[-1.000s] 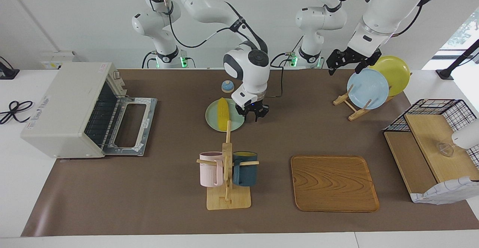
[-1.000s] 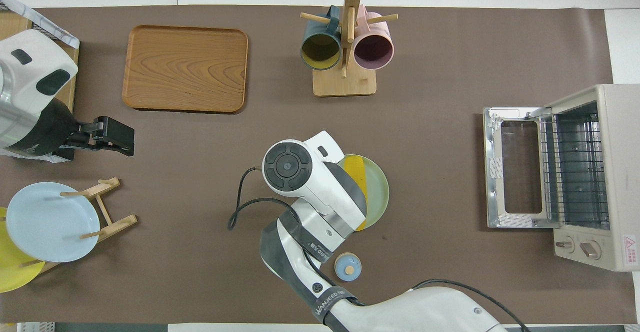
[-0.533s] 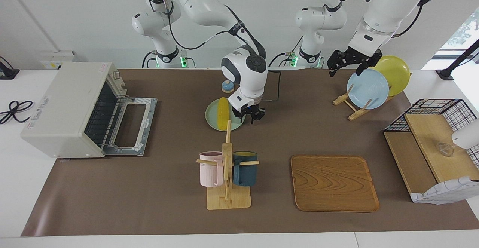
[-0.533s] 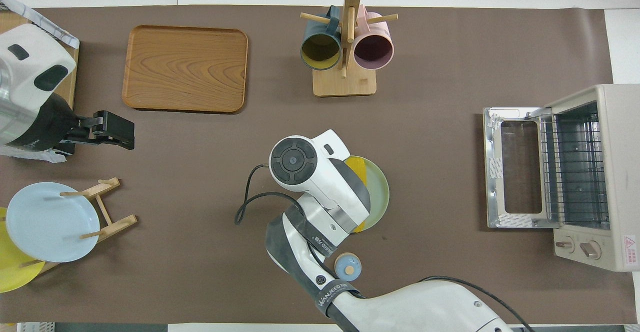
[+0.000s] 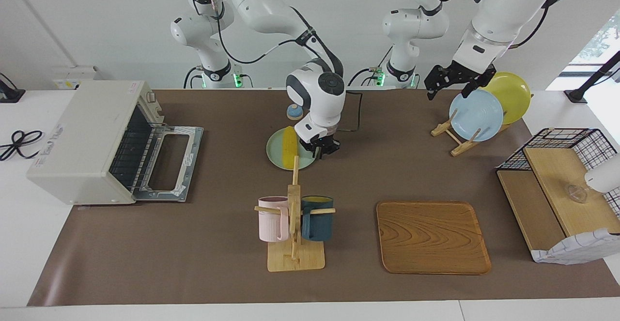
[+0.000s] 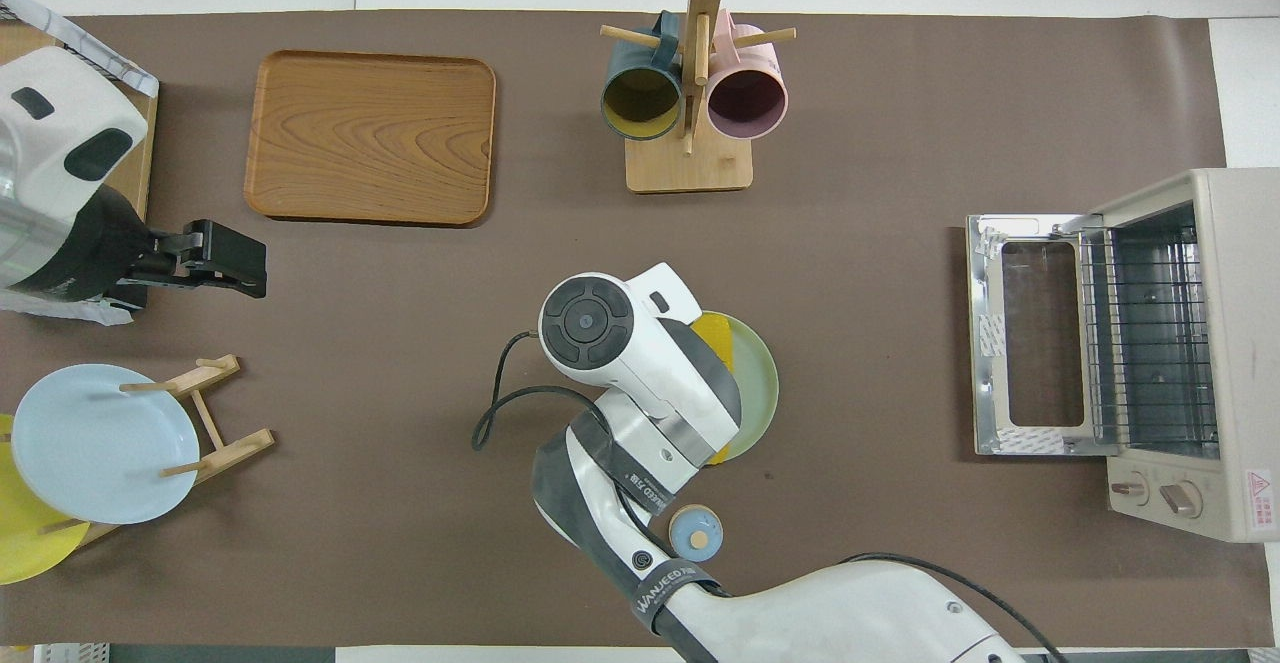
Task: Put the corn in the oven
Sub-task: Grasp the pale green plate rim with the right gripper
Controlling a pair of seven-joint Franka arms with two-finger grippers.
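Note:
The yellow corn (image 5: 289,145) lies on a pale green plate (image 5: 278,159) mid-table. In the overhead view only a strip of the corn (image 6: 722,341) shows past the right arm's wrist. My right gripper (image 5: 319,149) hangs low over the plate's rim, beside the corn on the side toward the left arm's end, and is not on the cob. The off-white oven (image 5: 85,139) stands at the right arm's end with its door (image 5: 167,163) dropped open and its wire rack (image 6: 1150,343) showing. My left gripper (image 5: 450,81) waits open in the air over the table between the plate rack and the tray.
A mug tree (image 5: 294,219) with a pink and a dark blue mug stands farther from the robots than the plate. Also here are a wooden tray (image 5: 432,237), a plate rack (image 5: 455,139) with a blue and a yellow plate, a small blue knob (image 5: 294,112), and a wire shelf (image 5: 562,139).
My right gripper has moved slightly toward the right arm's end and down, still over the plate's rim, close to the corn. The left gripper has barely shifted.

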